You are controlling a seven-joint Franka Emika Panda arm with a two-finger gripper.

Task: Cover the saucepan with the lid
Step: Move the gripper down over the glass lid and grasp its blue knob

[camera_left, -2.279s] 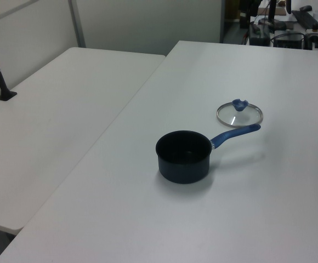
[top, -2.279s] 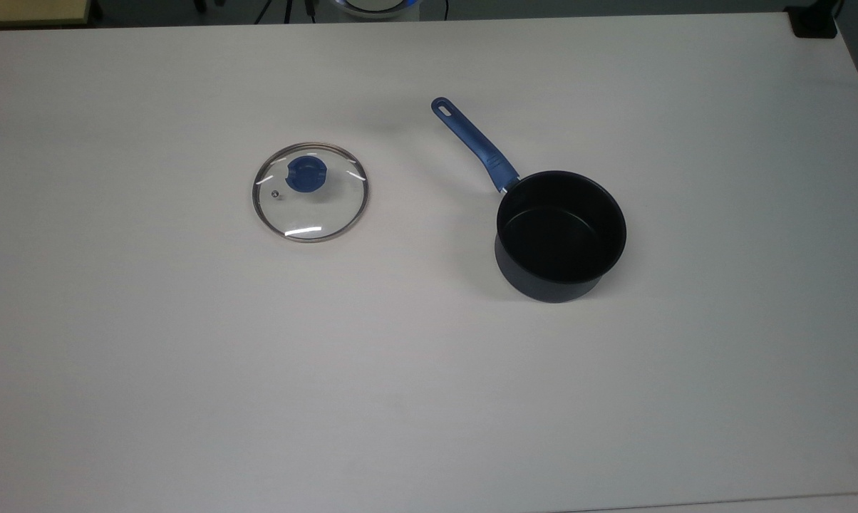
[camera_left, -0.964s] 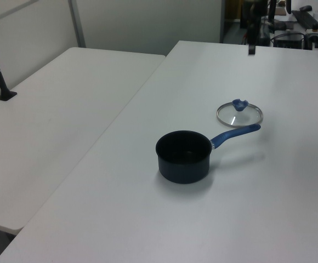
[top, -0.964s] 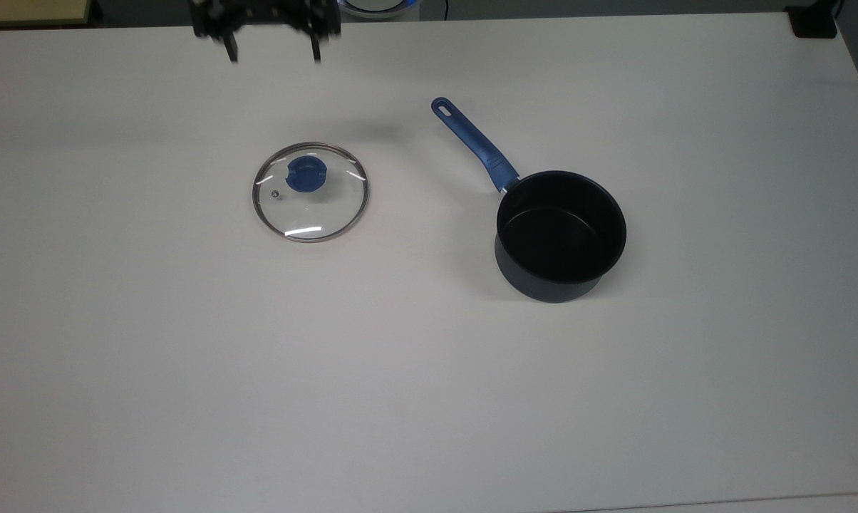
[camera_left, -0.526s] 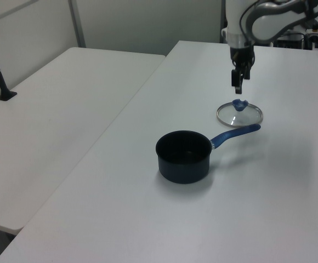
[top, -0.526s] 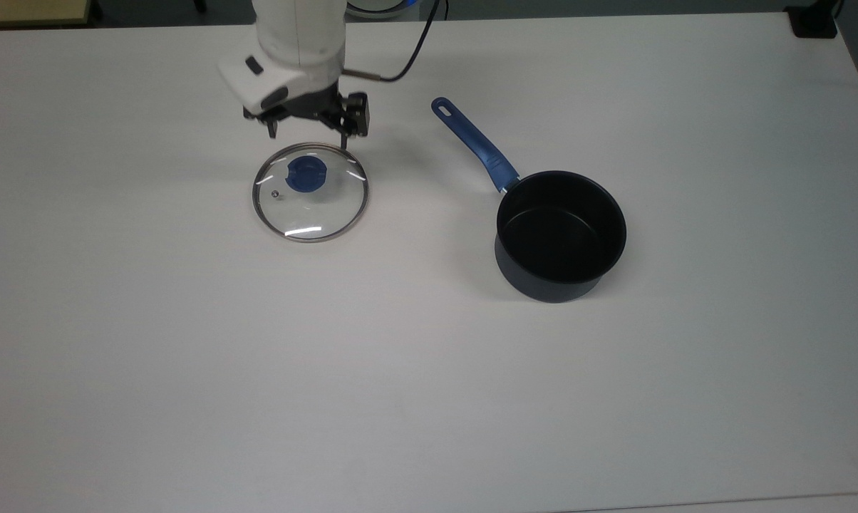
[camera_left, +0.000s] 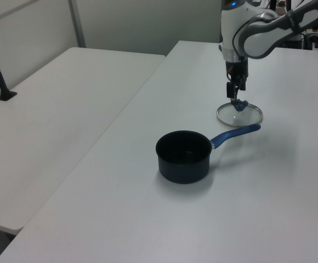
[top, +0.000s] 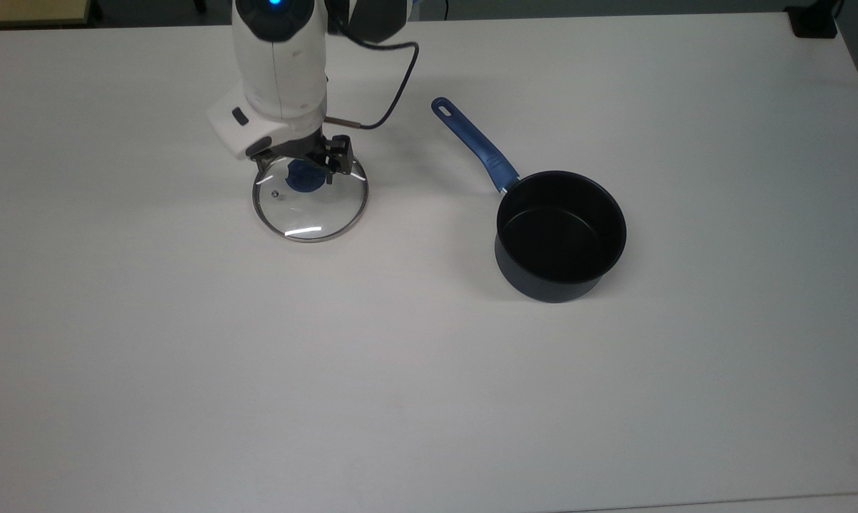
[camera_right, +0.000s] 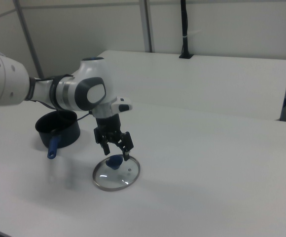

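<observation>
I am guiding one white arm over a wide white table (top: 187, 370). Going left to right in the top view, the first thing is the lid (top: 310, 206), a clear glass disc with a thin metal rim, lying flat on the table left of centre. Its blue knob (top: 305, 176) sits toward the lid's far side.

The pincer (top: 301, 165) hangs straight above that knob. In the right view its two fingers (camera_right: 125, 146) are spread apart, released, with nothing between them, and their tips hang to either side of the knob at about its top. I cannot tell whether they touch it.

This is the change: about two seconds ago the table held just the lid and pan, a second ago the pincer was entering at the far edge of the top view, and half a second ago it hovered just beyond the lid's far rim. Now it has come down over the knob. I judge the approach is nearly done and the grasp is next; the lid has not moved.

Further right in the top view, well apart from the lid, stands the saucepan (top: 561, 237), dark outside, black inside and uncovered. Its long blue handle (top: 475, 144) points far and left, toward the lid's side. The lid must still be lifted and carried right to it.
</observation>
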